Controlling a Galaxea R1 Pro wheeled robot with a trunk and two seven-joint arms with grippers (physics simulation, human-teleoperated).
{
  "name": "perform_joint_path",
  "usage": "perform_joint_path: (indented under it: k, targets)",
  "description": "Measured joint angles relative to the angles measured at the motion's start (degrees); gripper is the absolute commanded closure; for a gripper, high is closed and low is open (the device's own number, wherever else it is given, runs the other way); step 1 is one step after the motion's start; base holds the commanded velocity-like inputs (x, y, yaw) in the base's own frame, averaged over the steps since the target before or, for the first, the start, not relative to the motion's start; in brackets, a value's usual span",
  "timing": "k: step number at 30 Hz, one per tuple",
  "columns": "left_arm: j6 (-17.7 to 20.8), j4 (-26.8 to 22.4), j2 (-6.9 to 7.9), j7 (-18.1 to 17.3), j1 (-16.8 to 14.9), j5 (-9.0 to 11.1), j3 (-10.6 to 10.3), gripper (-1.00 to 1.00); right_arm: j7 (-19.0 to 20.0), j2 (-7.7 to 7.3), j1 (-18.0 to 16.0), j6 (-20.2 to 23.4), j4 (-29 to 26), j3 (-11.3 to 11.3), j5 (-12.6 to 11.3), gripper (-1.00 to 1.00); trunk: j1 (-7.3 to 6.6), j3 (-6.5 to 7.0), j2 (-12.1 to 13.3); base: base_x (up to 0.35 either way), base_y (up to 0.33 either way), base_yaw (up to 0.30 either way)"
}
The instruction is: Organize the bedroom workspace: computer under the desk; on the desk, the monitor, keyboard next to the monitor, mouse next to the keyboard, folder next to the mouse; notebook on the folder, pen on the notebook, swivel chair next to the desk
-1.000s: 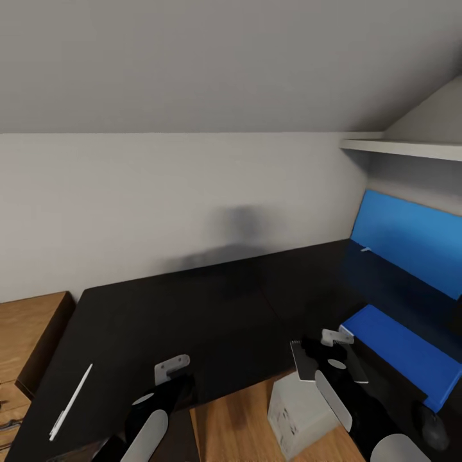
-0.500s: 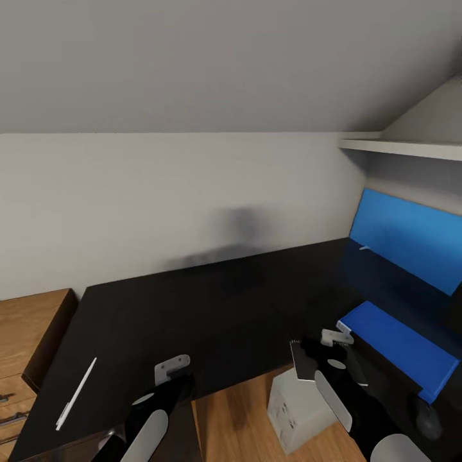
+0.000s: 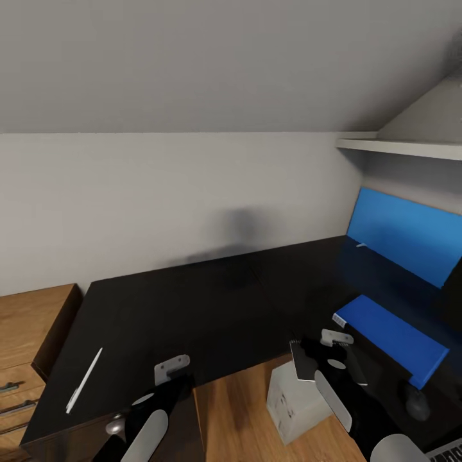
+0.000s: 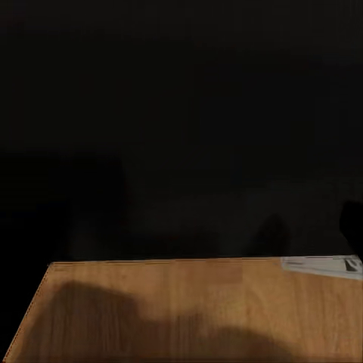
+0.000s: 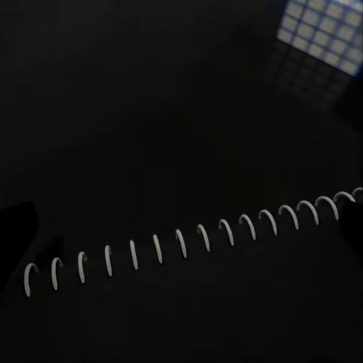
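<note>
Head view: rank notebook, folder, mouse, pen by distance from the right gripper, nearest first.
From the right gripper:
1. notebook, in its grip, over the desk edge.
2. folder, on the desk just to the right.
3. mouse, further right, near the edge.
4. pen, far left end.

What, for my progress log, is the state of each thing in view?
pen: lying flat on the desk.
folder: flat on the desk, nothing stacked on it.
mouse: on the desk, beside the folder.
notebook: held in the right gripper.
computer: upright on the floor at the desk's edge.
</note>
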Motion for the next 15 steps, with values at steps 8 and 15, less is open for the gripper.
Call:
perform_joint_path:
  k: [8,15]
  targets:
    - [0.0,-0.1,-0.03,0.0,0.0,0.2,0.0,-1.0,0.0,0.05,0.0,0.0,0.0,0.0,0.1,-1.0,0.0,0.0,0.0,-0.007,0.0,0.0]
    - [0.0,-0.2,-0.04,0.0,0.0,0.3,0.0,-1.0,0.0,0.07,0.0,0.0,0.0,0.0,0.1,-1.0,0.0,0.0,0.0,0.0,0.0,0.0]
